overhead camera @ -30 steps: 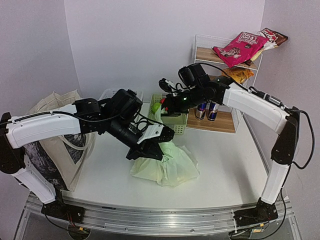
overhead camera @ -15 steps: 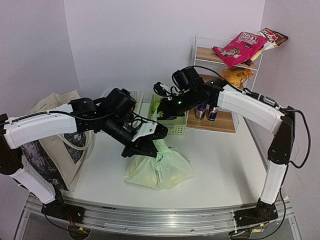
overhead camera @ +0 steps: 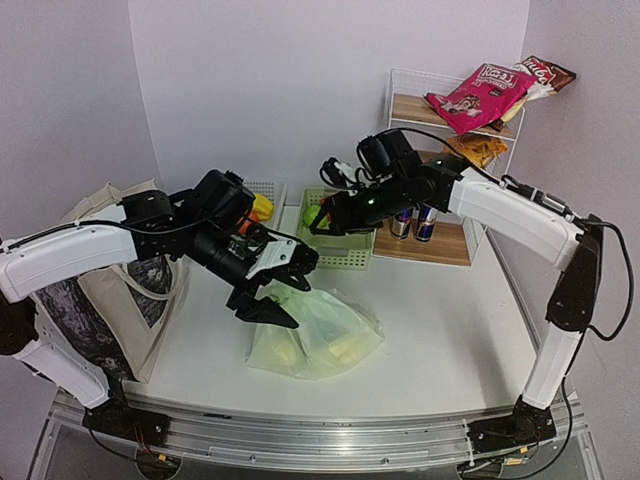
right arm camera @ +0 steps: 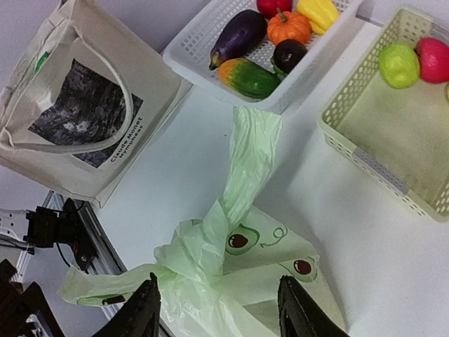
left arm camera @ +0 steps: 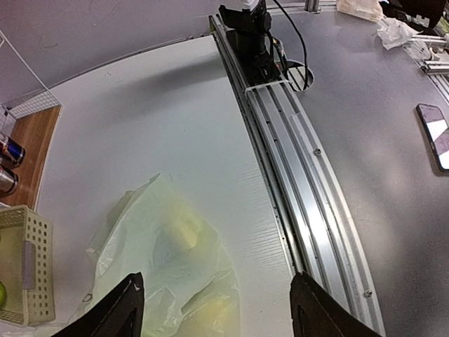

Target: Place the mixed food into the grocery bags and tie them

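Observation:
The pale-green plastic bag point(overhead camera: 312, 340) with avocado prints lies slumped on the table, its two handles twisted together at a knot point(right arm camera: 200, 249). Yellow fruit pieces point(left arm camera: 180, 229) show through its film. My left gripper point(overhead camera: 280, 287) hovers open just above the bag's left side; in the left wrist view the left gripper point(left arm camera: 217, 312) has the bag and table below it. My right gripper point(overhead camera: 322, 218) hangs open over the bag's far end, and the right gripper point(right arm camera: 221, 309) holds nothing. The beige canvas tote point(overhead camera: 110, 255) stands at the left. Drink cans point(overhead camera: 412, 220) and snack packets point(overhead camera: 480, 90) sit on the shelf.
A white basket point(right arm camera: 210, 67) of vegetables and a green slotted basket point(right arm camera: 351, 151) with fruit stand behind the bag. The wire-and-wood shelf point(overhead camera: 440, 245) fills the back right. The aluminium rail point(left arm camera: 309, 189) runs along the table's near edge.
Both grippers have opened and let go of the bag's handles. The bag has dropped flat onto the table. The left gripper drew back to the left, the right gripper barely moved.

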Robot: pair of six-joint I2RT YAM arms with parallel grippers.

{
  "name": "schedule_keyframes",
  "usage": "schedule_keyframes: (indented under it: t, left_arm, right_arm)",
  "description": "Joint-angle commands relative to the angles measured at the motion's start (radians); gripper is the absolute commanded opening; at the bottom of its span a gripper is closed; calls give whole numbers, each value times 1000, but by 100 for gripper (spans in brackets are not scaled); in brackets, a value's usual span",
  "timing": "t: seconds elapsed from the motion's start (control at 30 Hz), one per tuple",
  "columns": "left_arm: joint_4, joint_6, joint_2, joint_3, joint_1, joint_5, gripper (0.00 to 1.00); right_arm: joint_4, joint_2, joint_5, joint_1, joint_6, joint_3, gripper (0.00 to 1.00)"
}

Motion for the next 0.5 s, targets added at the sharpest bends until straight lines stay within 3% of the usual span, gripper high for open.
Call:
schedule_keyframes:
  t: [0.0,0.23,0.47]
  left_arm:
    - [-24,5,-86,24,15,-16,74]
    - [45,-147,-169,57,187,-17,75]
    - [139,-277,-260,-71,372,4,75]
  right_arm:
    - [-29,-134,40,-76,-7,-63,56]
    - [-42,-315,171,-286,-61,-287,53]
    - [-4,-349,131,-560,-176,-424,40]
